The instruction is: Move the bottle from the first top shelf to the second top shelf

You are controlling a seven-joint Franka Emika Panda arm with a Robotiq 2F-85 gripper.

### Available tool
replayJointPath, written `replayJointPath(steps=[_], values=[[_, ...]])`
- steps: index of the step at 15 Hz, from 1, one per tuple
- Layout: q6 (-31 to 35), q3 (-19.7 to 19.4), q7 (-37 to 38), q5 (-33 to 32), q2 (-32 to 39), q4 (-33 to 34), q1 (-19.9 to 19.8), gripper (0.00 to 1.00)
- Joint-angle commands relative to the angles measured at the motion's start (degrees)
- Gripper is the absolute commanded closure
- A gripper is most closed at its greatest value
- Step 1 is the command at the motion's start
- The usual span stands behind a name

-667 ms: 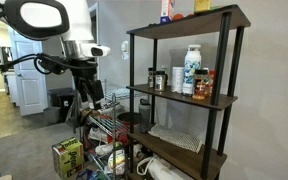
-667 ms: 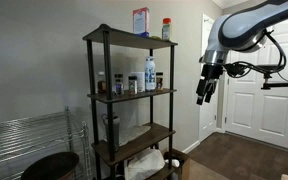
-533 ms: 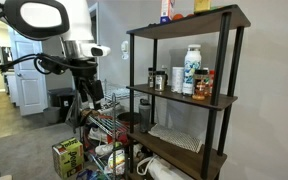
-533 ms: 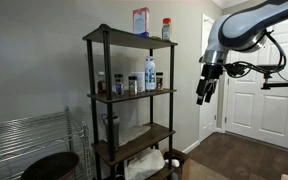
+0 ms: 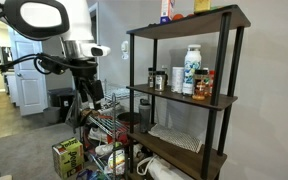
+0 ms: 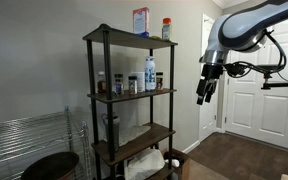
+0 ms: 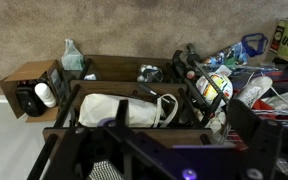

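Grey wall (image 6: 34,70) behind. Nearest, the claw (image 6: 201,98) hangs well apart from the shelved desk (image 6: 88,100), holding nothing; it is fully open. Farther, the yellow bottle (image 6: 166,28) stands upright on the first top shelf (image 6: 119,36), near an end edge, beside a box (image 6: 141,20).

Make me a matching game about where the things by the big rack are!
Things:
1. bottle
2. white jug
3. gripper

Places:
A. on the second shelf
B. up in the air, beside the rack
C. on the top shelf

Pairs: 1-C, 2-A, 3-B
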Motion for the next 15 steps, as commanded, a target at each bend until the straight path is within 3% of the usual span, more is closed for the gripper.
replayJointPath(steps=[1,3,8,15], values=[[-1.4,1.4,1.2,-2.4,-3.3,-1.2,-2.7,0.0],[-2.6,1.5,1.6,-3.9,-6.7,-1.9,-4.3,0.0],[2.0,-0.2,3.9,-2.3,-16.9,-3.3,-7.1,0.0],[6.7,0.4,8.3,-3.1,-19.2,-1.1,-9.6,0.0]])
